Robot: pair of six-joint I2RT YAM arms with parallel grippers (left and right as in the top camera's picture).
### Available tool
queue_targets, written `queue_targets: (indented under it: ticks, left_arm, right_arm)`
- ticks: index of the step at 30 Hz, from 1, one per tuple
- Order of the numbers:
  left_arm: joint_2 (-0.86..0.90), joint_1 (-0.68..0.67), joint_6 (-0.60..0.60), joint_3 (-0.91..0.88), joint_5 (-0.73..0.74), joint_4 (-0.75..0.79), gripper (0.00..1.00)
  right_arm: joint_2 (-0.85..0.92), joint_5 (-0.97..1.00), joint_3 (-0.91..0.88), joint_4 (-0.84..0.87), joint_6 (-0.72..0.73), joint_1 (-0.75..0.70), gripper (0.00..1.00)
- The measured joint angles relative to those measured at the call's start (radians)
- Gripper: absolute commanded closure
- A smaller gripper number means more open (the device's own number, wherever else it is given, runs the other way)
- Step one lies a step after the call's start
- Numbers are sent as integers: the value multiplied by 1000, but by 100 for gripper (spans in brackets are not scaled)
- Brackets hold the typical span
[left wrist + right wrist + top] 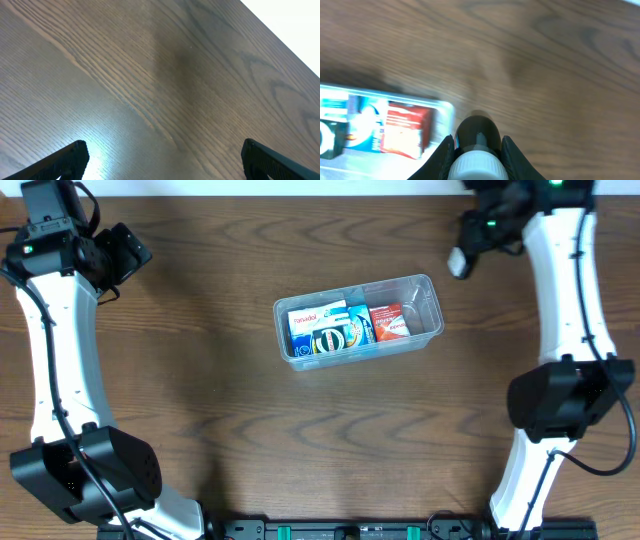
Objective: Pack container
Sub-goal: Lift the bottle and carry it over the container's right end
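**R gripper holds white cylinder by container's far corner; L gripper open, empty**

Near edge: both arm bases, L at the near-left corner and R at near-right of the table [200,380]. Each white link runs away from the base along its own side toward the far edge.

Mid-table: the container [432,308], clear tub, sits about centre, long side slightly skewed, R end a bit farther away. Inside, side by side: white-blue box [303,319] at L end, blue box [340,336] w/ a dark round mark in the middle, red-orange box [390,321] toward R. The R end of the tub looks bare.

Far side: R arm bends at the far-right and turns inward, wrist pointing L. Right gripper [477,144] has fingers closed on a white cylinder [477,169] w/ a dark rounded end. It hangs just past the tub's far-right corner, near it but apart. Height above the table can't be told. In overhead view the cylinder shows as a white patch.

L arm reaches the far-left corner, wrist turned inward. Left gripper [164,147] has fingers spread wide w/ nothing between, only wood grain below. It is well apart from the container.
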Motion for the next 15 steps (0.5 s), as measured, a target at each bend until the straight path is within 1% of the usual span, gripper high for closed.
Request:
queue_targets:
  ticks: [4, 15]
  left_arm:
    - [0, 0, 0, 0, 0, 0, 2]
    - [0, 0, 0, 0, 0, 0, 2]
  right_arm:
    - [0, 1, 0, 0, 5, 58, 83]
    - [0, 10, 0, -27, 27, 123, 83]
